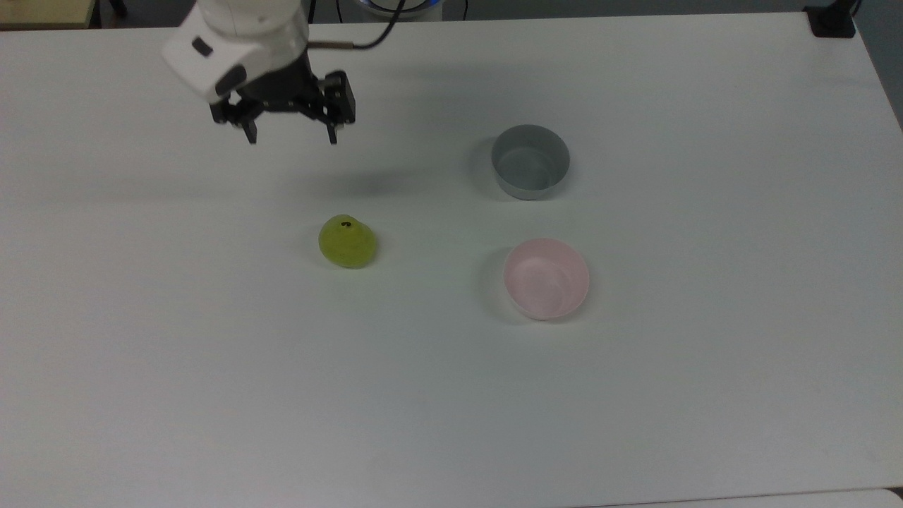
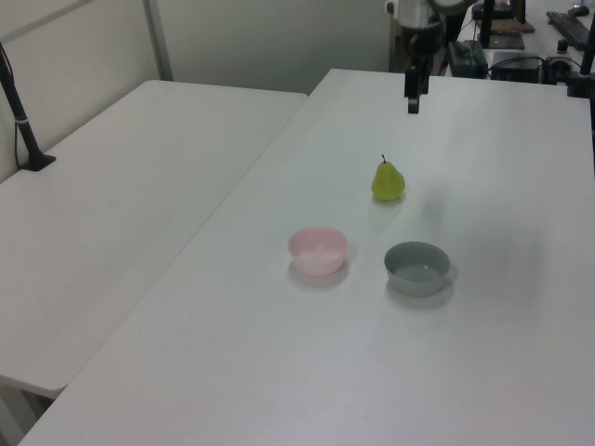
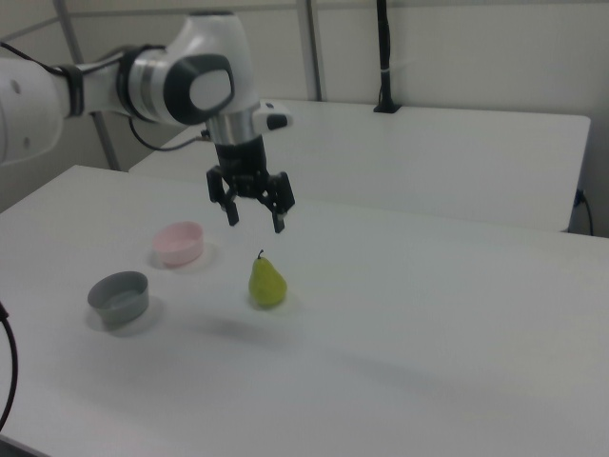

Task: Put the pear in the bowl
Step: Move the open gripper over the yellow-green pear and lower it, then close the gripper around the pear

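The yellow-green pear (image 1: 347, 242) (image 2: 388, 181) (image 3: 267, 283) stands upright on the white table, stem up. A pale pink bowl (image 1: 546, 278) (image 2: 318, 250) (image 3: 179, 244) sits empty to the pear's right in the top view. My gripper (image 1: 291, 137) (image 3: 255, 218) hangs open in the air, up and to the left of the pear in the top view, fingers pointing down and holding nothing. In the left view the gripper (image 2: 412, 102) hovers beyond the pear.
A grey straight-sided bowl (image 1: 530, 161) (image 2: 417, 268) (image 3: 119, 296) stands empty beside the pink one. A second white table (image 2: 121, 204) adjoins on the left view's left. A black pole (image 2: 20, 121) is clamped to it.
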You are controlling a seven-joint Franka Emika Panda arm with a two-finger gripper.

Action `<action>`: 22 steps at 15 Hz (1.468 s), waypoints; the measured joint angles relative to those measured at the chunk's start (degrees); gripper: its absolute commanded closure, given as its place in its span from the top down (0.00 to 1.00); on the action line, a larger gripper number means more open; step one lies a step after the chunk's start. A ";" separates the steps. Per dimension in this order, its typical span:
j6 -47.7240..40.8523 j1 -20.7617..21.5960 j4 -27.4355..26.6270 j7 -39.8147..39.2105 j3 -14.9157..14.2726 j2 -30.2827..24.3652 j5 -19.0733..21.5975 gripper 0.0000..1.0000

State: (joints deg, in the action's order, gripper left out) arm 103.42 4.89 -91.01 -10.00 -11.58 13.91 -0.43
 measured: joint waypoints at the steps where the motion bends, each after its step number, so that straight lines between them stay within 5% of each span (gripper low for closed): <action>1: 0.88 0.27 -0.01 0.00 0.02 1.32 0.00 1.00; 9: 8.40 5.57 -0.05 0.14 0.05 10.88 -2.54 1.00; 17: 13.01 5.76 -1.57 -0.16 -0.30 15.23 -5.61 0.97; 20: 13.02 5.77 -1.88 -0.53 -0.31 15.57 -5.87 0.50; 22: 13.02 5.78 -1.94 -0.57 -0.30 15.40 -5.92 0.36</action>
State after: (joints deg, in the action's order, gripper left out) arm 116.44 10.67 -92.96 -10.57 -11.88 29.31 -6.35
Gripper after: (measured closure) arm 0.185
